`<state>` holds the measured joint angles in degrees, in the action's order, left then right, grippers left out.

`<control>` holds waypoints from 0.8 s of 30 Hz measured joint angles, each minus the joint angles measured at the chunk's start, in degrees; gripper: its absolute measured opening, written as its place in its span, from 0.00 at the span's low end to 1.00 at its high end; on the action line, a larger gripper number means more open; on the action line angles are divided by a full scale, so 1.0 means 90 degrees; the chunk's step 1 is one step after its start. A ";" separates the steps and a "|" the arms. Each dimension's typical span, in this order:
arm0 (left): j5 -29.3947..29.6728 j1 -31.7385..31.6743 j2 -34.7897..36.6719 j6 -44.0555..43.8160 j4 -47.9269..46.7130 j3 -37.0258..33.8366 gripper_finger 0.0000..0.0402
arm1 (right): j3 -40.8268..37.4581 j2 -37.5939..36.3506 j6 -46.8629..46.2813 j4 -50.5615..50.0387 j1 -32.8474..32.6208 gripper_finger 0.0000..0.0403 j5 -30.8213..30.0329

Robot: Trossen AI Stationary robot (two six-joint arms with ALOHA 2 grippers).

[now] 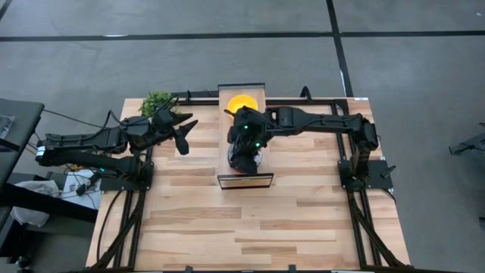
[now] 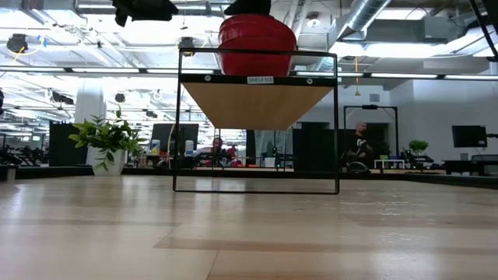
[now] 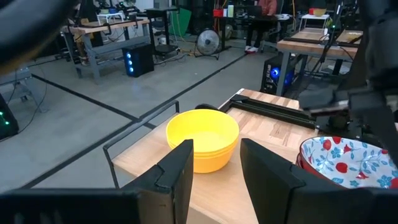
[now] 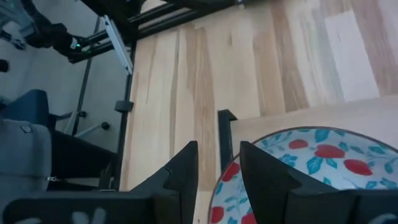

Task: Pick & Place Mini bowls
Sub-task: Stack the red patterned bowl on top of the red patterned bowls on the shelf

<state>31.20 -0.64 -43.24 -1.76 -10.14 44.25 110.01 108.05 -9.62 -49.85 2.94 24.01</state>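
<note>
1. The floral bowl sits on the raised shelf, with yellow bowls stacked at its far end.
2. My right gripper hovers over the floral bowl's rim, fingers slightly parted and empty; I should straddle the rim squarely before closing.
3. My left gripper waits beside the shelf, open and empty.

**Shelf crowded, front worktop open**

The shelf stands mid-worktop, its black frame raised on thin posts. On its top, the yellow bowls fill the far end and a floral bowl the near end, with bare wood between them. The right end effector hangs over the floral bowl, its arm stretching across from the right side. The left end effector hovers just left of the shelf, fingers parted. A plant takes the far left corner. The worktop in front of the shelf lies open.
</note>
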 joint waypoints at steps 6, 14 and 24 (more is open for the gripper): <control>0.0000 0.0001 0.0000 0.0000 0.0040 0.0000 0.33 | -0.0245 0.0007 -0.0103 0.0143 -0.0010 0.27 -0.0017; 0.0000 -0.0001 0.0000 0.0000 0.0070 -0.0002 0.33 | -0.0264 0.0007 -0.0113 0.0187 -0.0010 0.27 -0.0158; -0.0002 0.0001 0.0000 0.0000 0.0094 -0.0002 0.33 | -0.0261 0.0007 -0.0113 0.0265 -0.0034 0.26 -0.0173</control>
<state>31.18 -0.63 -43.24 -1.76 -9.29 44.23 107.66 108.12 -10.63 -47.46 2.63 22.46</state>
